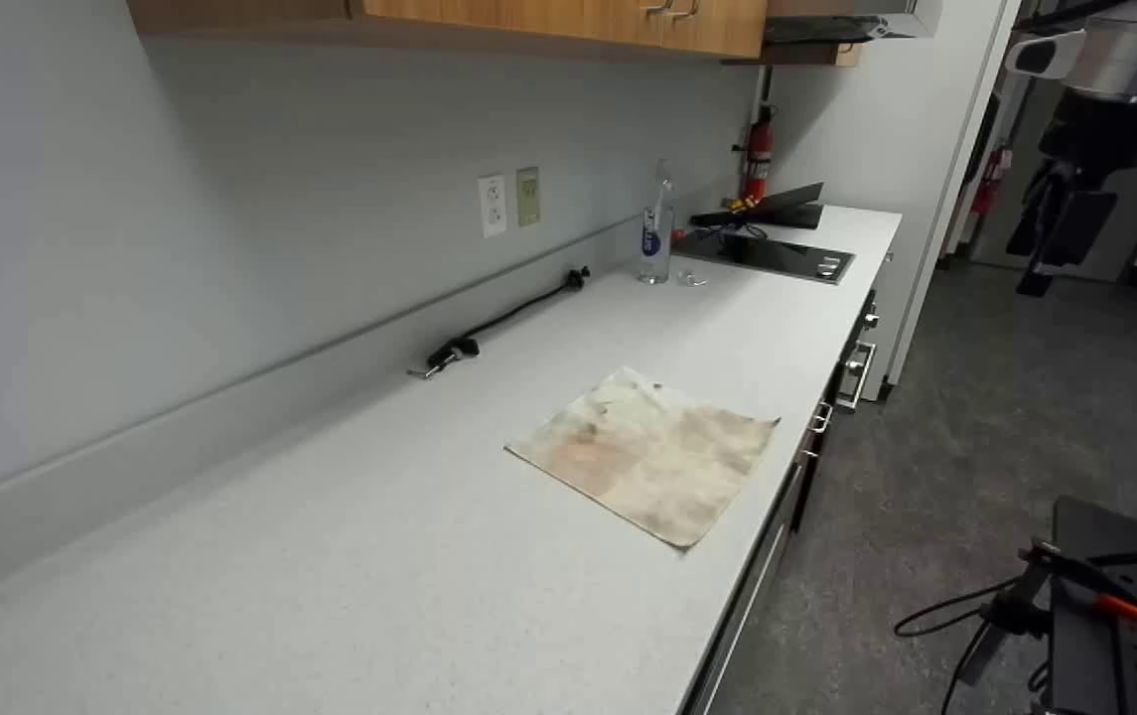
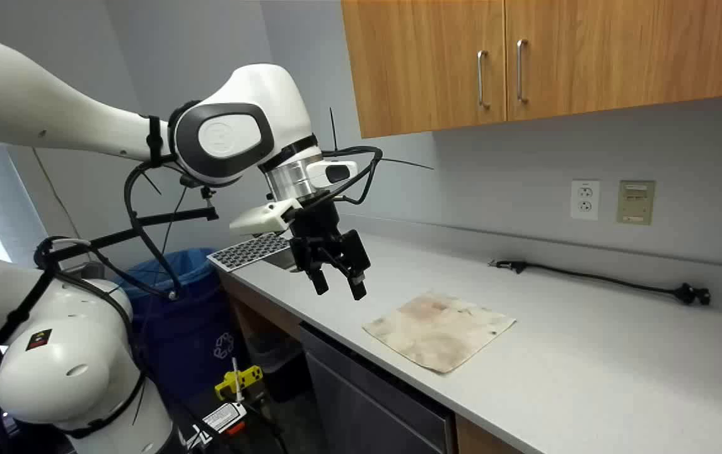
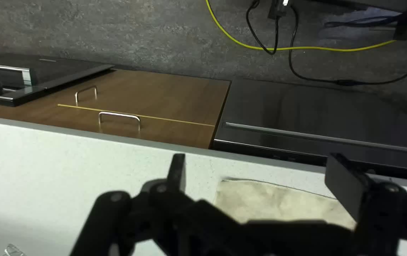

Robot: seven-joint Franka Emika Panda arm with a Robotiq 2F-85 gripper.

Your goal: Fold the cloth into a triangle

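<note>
Tool [image 2: 340,290]: raised in the air, pointing down, its two fingers [image 3: 177,174] spread wide apart; in the wrist view a part of the cloth [image 3: 271,202] shows between them.
Cloth: lower than the tool and apart from it, to its right in an exterior view; a wrinkled off-white square with blotchy brown stains, spread out flat.
Counter [image 1: 330,576]: white, below the level of the tool, with the cloth lying near its front edge.
Arm [image 2: 115,129]: white and jointed, joined to the tool, above and left of it in an exterior view.
Cord [image 2: 600,274]: black, on the counter farther from the tool than the cloth, close to the wall [image 2: 512,183].
Bottle [image 1: 655,258]: clear, standing on the counter, left of the tool in an exterior view.
Cooktop [image 1: 757,256]: black, near the bottle, also left of the tool there.
Cabinets [image 2: 424,69]: wooden, higher than the tool and to its right in an exterior view.
</note>
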